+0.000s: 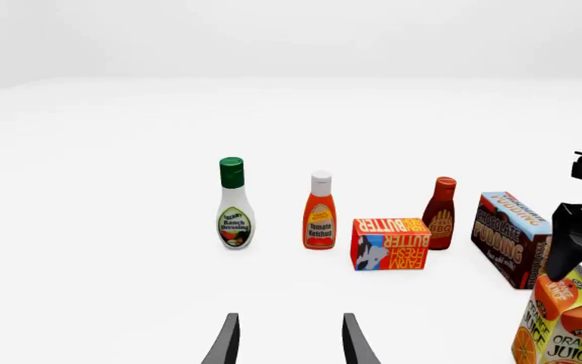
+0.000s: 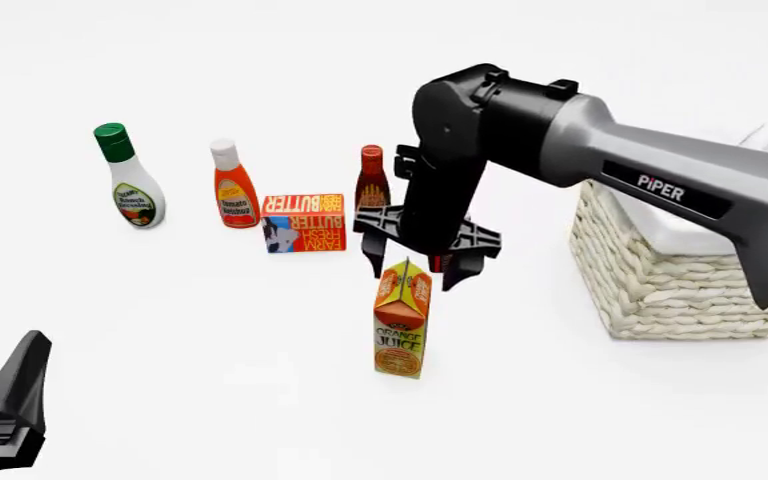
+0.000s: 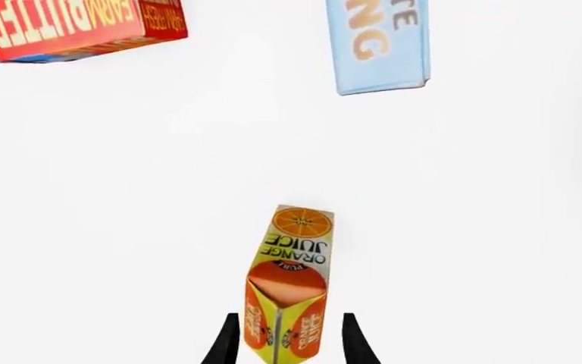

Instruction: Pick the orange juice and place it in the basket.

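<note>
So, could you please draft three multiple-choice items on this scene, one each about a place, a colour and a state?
1. Where does the orange juice stand in the front view?
A. inside the basket
B. on the table, nearer the camera than the butter box
C. beside the ranch bottle

2. What colour is the ranch dressing bottle's cap?
A. green
B. white
C. red

3. How does the right gripper stand?
A. shut on the butter box
B. far off over the basket
C. jaws open, one on either side of the carton's top

Answers: 1 B, the carton is upright on the table, in front of the butter box and left of the basket. 2 A, the ranch dressing bottle is capped green. 3 C, the right wrist view shows the gable between its jaws.
</note>
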You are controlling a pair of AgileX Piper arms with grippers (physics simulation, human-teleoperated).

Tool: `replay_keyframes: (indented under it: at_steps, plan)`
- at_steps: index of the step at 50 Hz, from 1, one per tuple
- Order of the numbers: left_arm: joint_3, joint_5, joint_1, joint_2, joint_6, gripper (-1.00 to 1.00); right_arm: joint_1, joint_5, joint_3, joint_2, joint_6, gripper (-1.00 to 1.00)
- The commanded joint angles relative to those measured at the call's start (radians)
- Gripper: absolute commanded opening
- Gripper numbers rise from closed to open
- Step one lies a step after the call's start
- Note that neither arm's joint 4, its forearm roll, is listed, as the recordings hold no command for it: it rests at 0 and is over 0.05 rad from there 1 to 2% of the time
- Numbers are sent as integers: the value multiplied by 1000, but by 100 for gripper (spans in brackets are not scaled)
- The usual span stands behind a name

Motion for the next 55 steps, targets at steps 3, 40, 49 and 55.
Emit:
replay_keyframes:
  at_steps: [3,40,49,55]
  plan:
    - [3,-2,-3,-1,0,100,2,4,4,10,0,100]
    - [3,-2,-3,0,0,100,5,4,-13,43,-4,100]
    - [3,-2,-3,0,0,100,32,4,-22,41,23,100]
    - [3,-2,-3,0,0,100,19,4,-15,45,13,100]
